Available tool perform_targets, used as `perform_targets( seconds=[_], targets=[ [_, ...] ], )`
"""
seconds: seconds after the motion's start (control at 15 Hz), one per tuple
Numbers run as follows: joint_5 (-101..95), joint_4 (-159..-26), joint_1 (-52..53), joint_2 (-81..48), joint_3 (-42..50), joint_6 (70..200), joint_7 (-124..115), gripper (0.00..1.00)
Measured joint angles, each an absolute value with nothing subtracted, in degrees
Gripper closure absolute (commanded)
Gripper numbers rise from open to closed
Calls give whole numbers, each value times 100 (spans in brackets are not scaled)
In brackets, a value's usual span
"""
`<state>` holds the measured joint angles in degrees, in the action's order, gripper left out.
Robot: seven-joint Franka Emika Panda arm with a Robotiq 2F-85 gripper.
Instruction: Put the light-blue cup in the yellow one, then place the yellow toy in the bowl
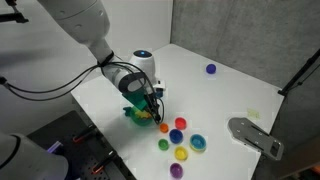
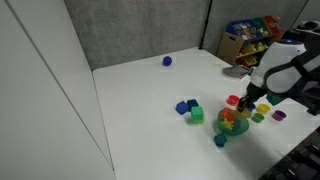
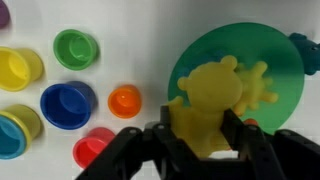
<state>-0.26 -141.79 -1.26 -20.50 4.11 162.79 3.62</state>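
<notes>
Holding the yellow toy (image 3: 205,100) in jaws partly closed on its sides, we are hovering over the bowl (image 3: 275,60) at the right of the wrist view. At the lower left edge the light-blue cup (image 3: 6,138) is sitting inside the yellow one (image 3: 32,125), so we are judging the first step done. We are left with releasing the toy; whether it is touching the bowl's floor, we cannot tell.
</notes>
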Motion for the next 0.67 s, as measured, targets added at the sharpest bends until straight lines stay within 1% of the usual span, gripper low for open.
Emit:
perform_targets(
  seconds=[0.07, 0.13, 0.2, 0.4, 0.67],
  targets=[
    [15, -14179, -123, -2053, 302, 16279, 362, 72],
    [26, -14179, -113, -2064, 226, 16279, 359, 22],
    [26, -14178, -97, -2084, 186, 16279, 356, 21],
    [24, -14166, -74, -2181, 184, 16281, 351, 1],
    [23, -14147, -80, -2295, 222, 16281, 351, 0]
  ],
)
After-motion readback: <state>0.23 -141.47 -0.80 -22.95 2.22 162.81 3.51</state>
